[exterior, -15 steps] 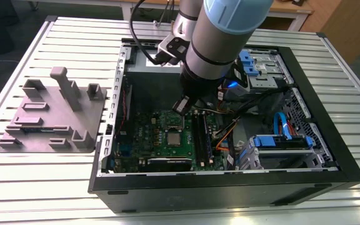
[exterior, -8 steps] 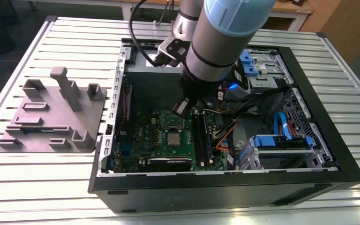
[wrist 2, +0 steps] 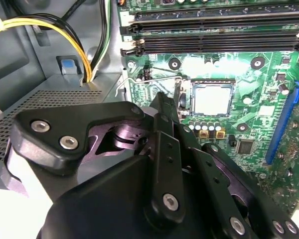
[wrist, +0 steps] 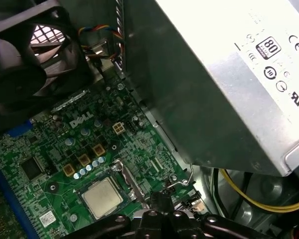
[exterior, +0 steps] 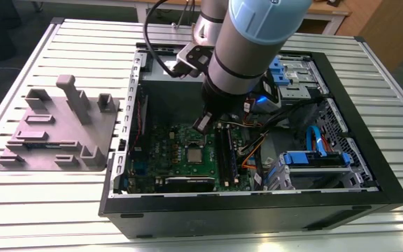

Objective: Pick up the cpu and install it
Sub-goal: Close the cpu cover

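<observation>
Sitting in its socket on the green board, the cpu point(wrist 2: 213, 98) looks placed already. The gripper point(wrist 2: 177, 102) hangs just beside it, fingers pressed together and holding nothing. A bump could knock the chip crooked.

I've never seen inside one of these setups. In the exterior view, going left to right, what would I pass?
Grey moulded fixture tray with upright pegs → green motherboard → small square silver-topped cpu in its socket → long dark memory sticks → blue-latched drive bay.

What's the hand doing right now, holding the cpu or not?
Hand: fingers together, nothing between them. The cpu sits in its socket on the motherboard, just beyond the fingertips.
</observation>
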`<move>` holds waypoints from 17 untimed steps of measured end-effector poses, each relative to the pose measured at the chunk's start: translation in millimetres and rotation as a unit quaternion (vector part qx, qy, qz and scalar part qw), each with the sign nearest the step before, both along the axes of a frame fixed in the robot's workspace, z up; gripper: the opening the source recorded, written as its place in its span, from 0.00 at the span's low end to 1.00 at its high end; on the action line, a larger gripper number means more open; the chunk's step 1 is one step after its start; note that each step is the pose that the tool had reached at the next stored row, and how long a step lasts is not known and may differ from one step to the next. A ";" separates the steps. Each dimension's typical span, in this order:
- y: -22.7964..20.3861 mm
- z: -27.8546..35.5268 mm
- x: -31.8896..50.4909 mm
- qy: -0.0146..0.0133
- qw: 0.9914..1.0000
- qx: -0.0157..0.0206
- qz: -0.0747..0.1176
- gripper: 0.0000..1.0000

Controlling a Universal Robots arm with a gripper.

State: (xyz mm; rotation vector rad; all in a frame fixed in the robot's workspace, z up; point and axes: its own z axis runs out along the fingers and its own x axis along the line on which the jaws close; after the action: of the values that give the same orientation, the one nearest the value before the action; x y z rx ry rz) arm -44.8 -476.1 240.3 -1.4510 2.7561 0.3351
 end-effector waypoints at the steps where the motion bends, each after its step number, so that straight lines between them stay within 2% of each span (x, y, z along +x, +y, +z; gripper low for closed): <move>1: -0.6 0.0 0.0 0.000 1.000 0.000 0.000 0.10; 17: -9.1 0.0 -0.8 0.000 1.000 -0.001 0.000 0.10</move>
State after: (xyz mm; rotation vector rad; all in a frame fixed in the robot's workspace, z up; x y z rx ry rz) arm -45.6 -485.2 240.3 -1.4518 2.7568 0.3331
